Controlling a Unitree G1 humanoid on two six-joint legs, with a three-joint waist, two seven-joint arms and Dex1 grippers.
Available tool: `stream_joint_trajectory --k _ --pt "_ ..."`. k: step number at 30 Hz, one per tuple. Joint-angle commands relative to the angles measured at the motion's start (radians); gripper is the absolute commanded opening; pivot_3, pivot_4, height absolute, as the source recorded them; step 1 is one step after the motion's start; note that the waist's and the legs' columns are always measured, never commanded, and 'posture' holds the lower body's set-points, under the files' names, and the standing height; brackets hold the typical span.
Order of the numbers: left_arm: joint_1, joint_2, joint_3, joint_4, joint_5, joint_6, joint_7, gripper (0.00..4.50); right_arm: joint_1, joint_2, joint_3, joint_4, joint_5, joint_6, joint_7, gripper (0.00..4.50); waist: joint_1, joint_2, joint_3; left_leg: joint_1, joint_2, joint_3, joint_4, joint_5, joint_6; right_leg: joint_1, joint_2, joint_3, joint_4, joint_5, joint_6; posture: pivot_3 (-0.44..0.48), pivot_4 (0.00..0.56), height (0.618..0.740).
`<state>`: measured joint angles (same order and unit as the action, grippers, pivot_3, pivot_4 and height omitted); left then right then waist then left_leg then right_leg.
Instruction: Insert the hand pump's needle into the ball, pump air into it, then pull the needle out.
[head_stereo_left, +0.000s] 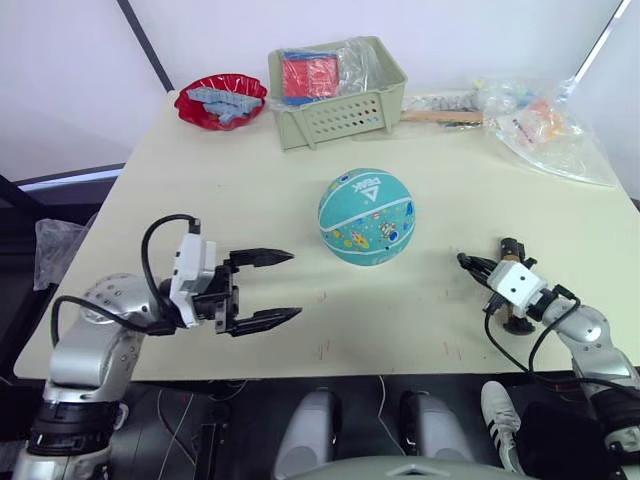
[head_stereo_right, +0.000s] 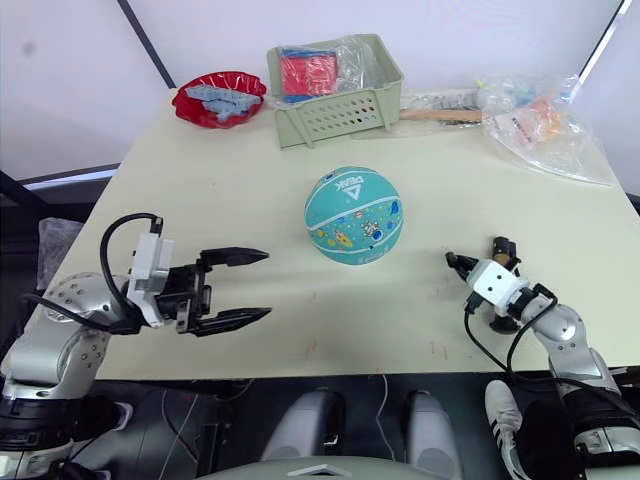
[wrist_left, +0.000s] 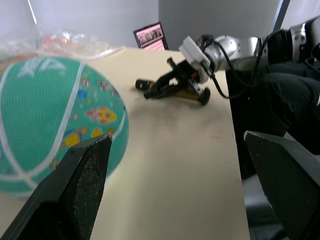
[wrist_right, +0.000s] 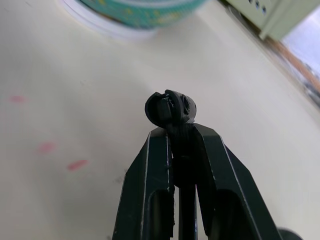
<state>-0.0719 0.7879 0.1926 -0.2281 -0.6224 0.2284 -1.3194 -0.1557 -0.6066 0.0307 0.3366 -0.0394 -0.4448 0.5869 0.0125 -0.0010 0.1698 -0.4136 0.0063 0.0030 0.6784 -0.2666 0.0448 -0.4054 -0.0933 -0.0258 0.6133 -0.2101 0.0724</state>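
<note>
Ball, head views: the teal ball (head_stereo_left: 366, 216) sat near the middle of the cream table (head_stereo_left: 200, 180), touched by neither arm.
Left gripper, head views: the left gripper (head_stereo_left: 268, 288) hovered over the table's near left part, its two black fingers spread wide with nothing between them, well apart from the ball.
Right gripper, head views: the right gripper (head_stereo_right: 462, 266) lay low at the near right edge; a gold-and-black hand pump (head_stereo_right: 503, 250) showed just beside its wrist block.
Background, head views: a green basket (head_stereo_left: 340, 110), a red bowl (head_stereo_left: 220, 100) and clear plastic bags (head_stereo_left: 545, 125) stood along the far edge.
Left wrist view: wide-open fingertips (wrist_left: 82, 170) had bare table between them, with the ball (wrist_left: 50, 120) off to the left; across the table the right gripper (wrist_left: 150, 89) rested on the pump (wrist_left: 190, 94).
Right wrist view: the fingers (wrist_right: 150, 185) were nearly closed around a thin black part ending in a round black knob (wrist_right: 170, 107); which part of the pump this was could not be told. The ball's lower edge (wrist_right: 145, 11) lay ahead.
</note>
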Motion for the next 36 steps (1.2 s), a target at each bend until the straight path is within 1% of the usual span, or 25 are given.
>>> stream_joint_trajectory --k 1,7,8,10,13,14,15,16,17,25,31,36 --pt "0.043 0.018 0.058 0.011 0.001 -0.054 -0.028 4.50 -0.009 -0.013 -0.038 -0.006 0.013 -0.001 -0.016 0.06 -0.003 0.000 0.000 0.000 0.000 0.001 0.000 0.000 0.000 0.000 0.000 0.001 0.001 0.000 0.000 0.000 0.150 0.738" --pt "0.080 0.010 0.062 0.000 0.003 -0.078 -0.022 4.50 0.012 -0.029 -0.050 -0.033 0.051 0.006 0.020 0.06 -0.002 0.000 0.000 0.001 0.000 0.007 0.001 0.000 0.001 -0.005 0.000 0.008 0.010 0.000 0.000 0.000 0.150 0.738" --pt "0.086 0.008 0.060 -0.004 0.003 -0.082 -0.019 4.50 0.019 -0.032 -0.055 -0.044 0.067 0.014 0.031 0.86 -0.002 0.000 0.000 0.002 0.000 0.009 0.002 0.000 0.001 -0.005 0.000 0.010 0.011 0.000 0.000 0.000 0.150 0.738" --pt "0.094 0.004 0.059 -0.010 0.001 -0.085 -0.012 4.50 0.031 -0.040 -0.066 -0.062 0.090 0.023 0.045 1.25 -0.002 0.000 0.000 0.003 0.001 0.011 0.002 0.000 0.001 -0.005 0.000 0.012 0.012 0.000 0.000 0.000 0.150 0.738" --pt "0.102 0.000 0.057 -0.015 0.000 -0.088 -0.005 4.50 0.051 -0.049 -0.092 -0.106 0.142 0.042 0.078 2.62 -0.002 0.000 0.000 0.004 0.002 0.013 0.003 0.000 0.001 -0.006 0.001 0.014 0.013 0.000 0.000 0.000 0.150 0.738" --pt "0.104 0.000 0.057 -0.016 0.001 -0.089 -0.003 4.50 0.058 -0.050 -0.099 -0.119 0.157 0.052 0.088 2.89 -0.003 0.000 0.000 0.004 0.002 0.013 0.003 0.000 0.001 -0.006 0.001 0.015 0.013 0.000 0.000 0.000 0.150 0.738" --pt "0.107 -0.001 0.056 -0.018 0.001 -0.089 -0.001 4.50 0.069 -0.058 -0.107 -0.135 0.170 0.061 0.098 3.65 -0.003 0.000 0.000 0.005 0.003 0.014 0.004 0.000 0.001 -0.006 0.002 0.015 0.013 0.000 0.000 0.000 0.150 0.738" --pt "0.110 -0.002 0.056 -0.016 0.003 -0.092 -0.001 4.50 0.085 -0.072 -0.119 -0.152 0.182 0.065 0.111 3.97 -0.003 0.000 0.000 0.005 0.004 0.015 0.004 0.000 0.001 -0.006 0.003 0.016 0.013 0.000 -0.001 0.000 0.150 0.738" --pt "0.112 -0.003 0.054 -0.011 0.007 -0.096 -0.003 4.50 0.107 -0.093 -0.136 -0.173 0.201 0.079 0.132 4.47 -0.003 0.000 0.000 0.005 0.004 0.015 0.004 0.000 0.001 -0.006 0.004 0.016 0.013 0.000 -0.001 0.000 0.150 0.738" --pt "0.098 -0.009 0.044 0.028 0.017 -0.114 -0.010 4.50 0.253 -0.213 -0.197 -0.252 0.268 0.137 0.275 4.47 -0.001 -0.001 0.000 0.006 0.005 0.017 0.004 -0.001 0.001 -0.006 0.005 0.017 0.013 0.000 -0.002 0.000 0.150 0.738" --pt "0.091 -0.014 0.038 0.054 0.026 -0.128 -0.015 4.50 0.299 -0.247 -0.234 -0.230 0.257 0.144 0.290 4.47 -0.002 -0.001 0.000 0.009 0.006 0.020 0.004 -0.001 0.001 -0.006 0.006 0.021 0.013 0.001 -0.002 0.000 0.150 0.738" --pt "0.113 -0.017 0.049 0.071 0.038 -0.146 -0.019 4.50 0.357 -0.289 -0.274 -0.229 0.272 0.191 0.339 4.47 0.000 -0.001 0.000 0.009 0.006 0.020 0.004 -0.001 0.001 -0.006 0.006 0.021 0.013 0.001 -0.002 0.000 0.150 0.738"
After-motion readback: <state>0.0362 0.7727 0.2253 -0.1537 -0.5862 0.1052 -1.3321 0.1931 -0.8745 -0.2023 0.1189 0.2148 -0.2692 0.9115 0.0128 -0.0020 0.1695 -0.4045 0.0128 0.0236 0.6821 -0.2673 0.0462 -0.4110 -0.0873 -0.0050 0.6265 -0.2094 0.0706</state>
